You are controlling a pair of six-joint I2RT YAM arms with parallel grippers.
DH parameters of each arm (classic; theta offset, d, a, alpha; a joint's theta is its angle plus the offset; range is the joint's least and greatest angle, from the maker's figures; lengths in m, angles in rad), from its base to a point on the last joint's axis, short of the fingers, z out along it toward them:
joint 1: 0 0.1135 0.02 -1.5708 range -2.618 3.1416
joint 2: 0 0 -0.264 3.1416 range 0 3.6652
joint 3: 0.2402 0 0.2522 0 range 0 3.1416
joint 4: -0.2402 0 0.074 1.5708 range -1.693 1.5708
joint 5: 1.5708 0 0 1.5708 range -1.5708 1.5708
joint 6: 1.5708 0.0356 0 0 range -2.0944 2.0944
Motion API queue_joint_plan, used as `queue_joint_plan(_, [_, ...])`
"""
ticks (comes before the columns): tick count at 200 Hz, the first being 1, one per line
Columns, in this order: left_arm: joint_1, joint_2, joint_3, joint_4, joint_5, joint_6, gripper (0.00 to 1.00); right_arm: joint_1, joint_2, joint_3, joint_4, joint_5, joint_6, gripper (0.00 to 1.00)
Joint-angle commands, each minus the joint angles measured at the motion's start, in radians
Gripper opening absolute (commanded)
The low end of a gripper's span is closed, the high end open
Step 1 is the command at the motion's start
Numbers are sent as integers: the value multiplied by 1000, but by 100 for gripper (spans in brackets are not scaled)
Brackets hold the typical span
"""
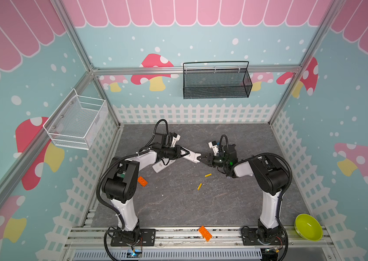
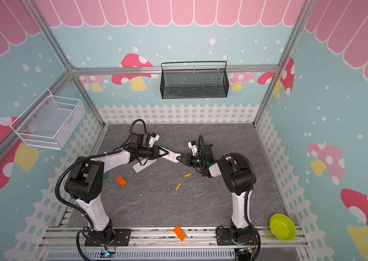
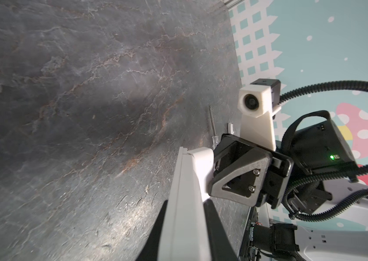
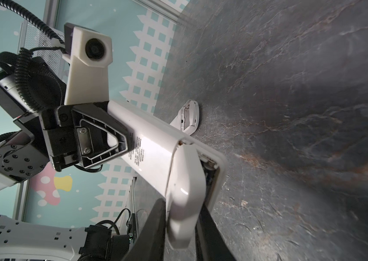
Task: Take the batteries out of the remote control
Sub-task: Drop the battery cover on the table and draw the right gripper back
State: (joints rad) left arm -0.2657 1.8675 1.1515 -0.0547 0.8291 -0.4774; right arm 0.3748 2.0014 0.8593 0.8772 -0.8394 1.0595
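Top views: grey slate-look tabletop [image 1: 178, 203] inside a booth of mushroom-print walls; black mesh basket [image 1: 217, 83] on the back wall, white wire basket [image 1: 76, 122] on the side wall. The left gripper [image 1: 186, 153] clamps one end of a white remote control [image 1: 193, 156], raised between them; the right gripper is part open around the other end. Two yellow batteries [image 1: 208, 175] [image 1: 199, 186] lie on the table near the right gripper, towards its arm base

Left wrist: shows alone a slim screwdriver [image 3: 212, 126] and small white cover [image 3: 230, 127] on the table beyond the right gripper

Right wrist: shows alone the hollowed back of a second remote [image 4: 187, 117] lying beyond the left gripper

remote [image 4: 153, 140]: glossy white plastic | tabletop [image 3: 65, 90]: matt stone-look | basket [image 1: 217, 90]: black metal mesh
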Motion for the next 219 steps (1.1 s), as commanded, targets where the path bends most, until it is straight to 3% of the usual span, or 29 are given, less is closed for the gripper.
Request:
queue_joint_plan(1, [-7, -1, 15, -20, -23, 29, 0, -2, -24, -24, 29, -1, -15, 24])
queue_joint_plan(33, [-8, 2, 21, -34, -31, 36, 0, -11, -30, -39, 29, 3, -18, 24])
queue_joint_plan(87, [-6, 10, 12, -39, -56, 34, 0, -47, -69, -71, 29, -10, -25, 10])
queue_joint_plan(134, [-12, 30, 11, -19, -61, 2, 1, -112, -153, -119, 1, -17, -50, 8])
queue_joint_plan(176, [-23, 56, 7, 30, -51, -72, 1, -159, -285, -89, -349, 86, -269, 12])
queue_joint_plan(201, [-33, 65, -21, 81, -49, -130, 2, -162, -385, -24, -703, 257, -486, 22])
queue_joint_plan(219, [-45, 62, -35, 75, -68, -144, 2, -161, -448, -18, -867, 420, -567, 30])
